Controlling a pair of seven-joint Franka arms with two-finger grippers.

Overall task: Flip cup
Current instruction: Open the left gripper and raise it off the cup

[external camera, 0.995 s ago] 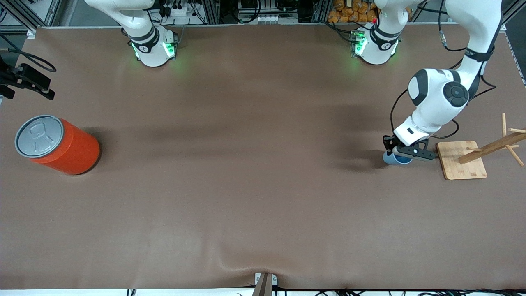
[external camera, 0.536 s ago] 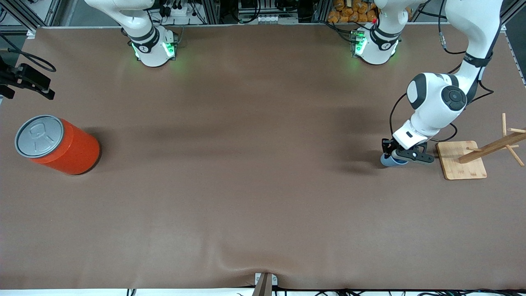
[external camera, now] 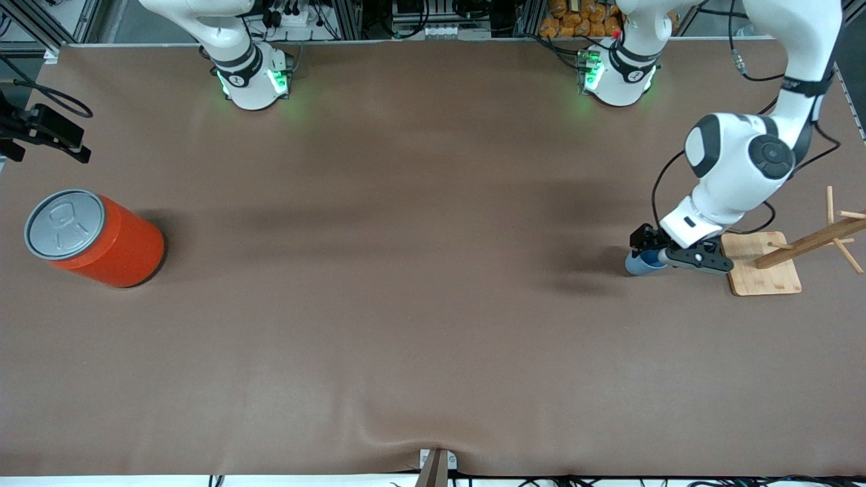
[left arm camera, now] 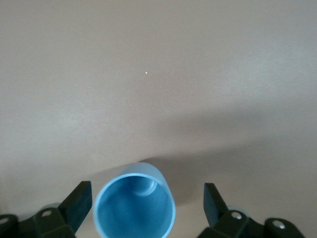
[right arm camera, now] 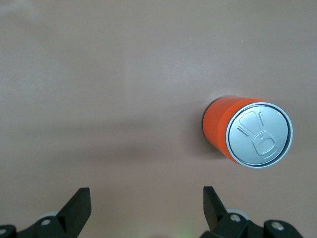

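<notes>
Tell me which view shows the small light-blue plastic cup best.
The left wrist view: the light-blue plastic cup stands upright, mouth open, filling the foreground. The front view shows it small, partly hidden by the left arm. The right wrist view misses it.

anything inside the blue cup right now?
The left wrist view looks into the cup: upright, mouth up, blue walls and part of the floor bare, nothing visible inside. The frame edge cuts off the rest. The open left gripper straddles it without touching.

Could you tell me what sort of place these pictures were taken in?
Most likely a robotics lab: two arm bases bolted along a brown-covered table, metal framing and cabling at its edge, and test props: a blue cup, an orange can and a wooden rack.
</notes>
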